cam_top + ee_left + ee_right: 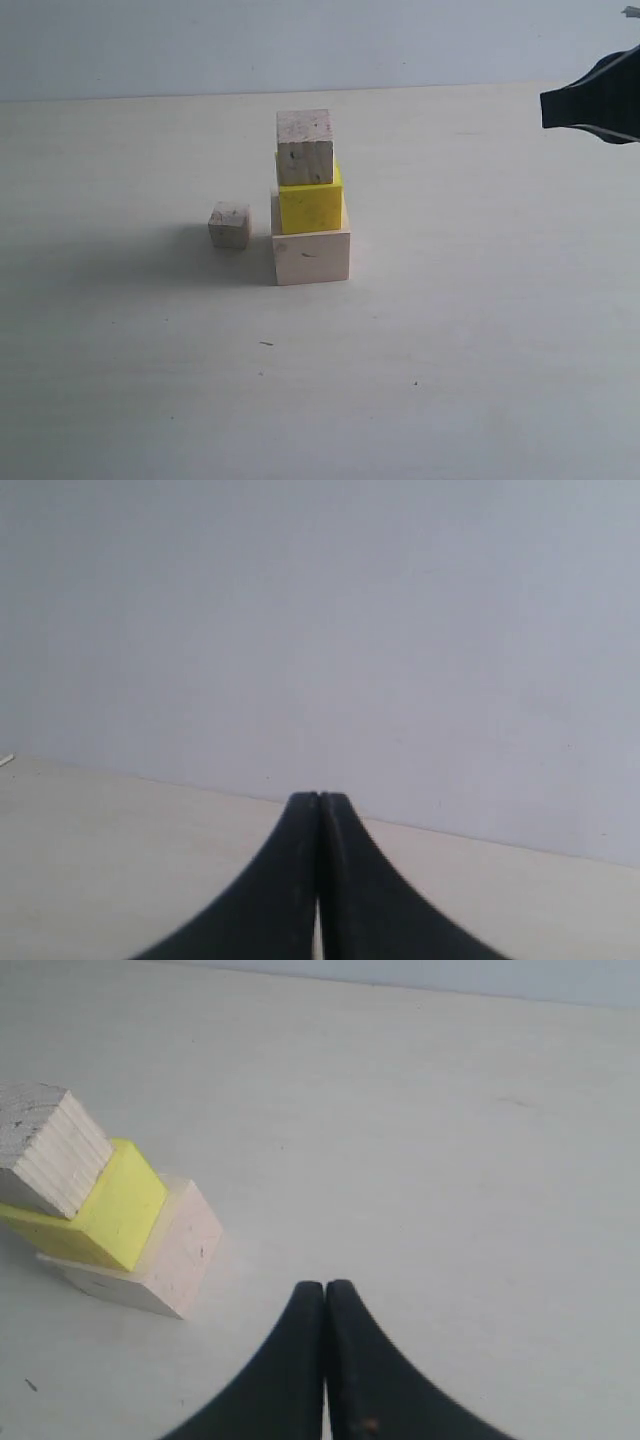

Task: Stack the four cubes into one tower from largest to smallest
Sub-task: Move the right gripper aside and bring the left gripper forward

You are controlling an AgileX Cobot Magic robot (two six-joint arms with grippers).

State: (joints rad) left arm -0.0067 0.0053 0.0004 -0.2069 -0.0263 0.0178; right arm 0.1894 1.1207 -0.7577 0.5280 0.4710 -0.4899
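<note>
- Three cubes stacked as a tower mid-table (480, 330): large pale wooden cube (311, 257) at the base, medium bright yellow cube (311, 207) on it, small pale speckled wooden cube (305, 147) on top.
- Smallest pale speckled wooden cube (229, 225) sits alone on the table, just left of the base, not touching.
- Right end effector (325, 1286): black fingers pressed together, empty, above the table, well apart from the tower.
- Left end effector (318, 798): fingers pressed together, empty, facing a pale wall (320, 630).
</note>
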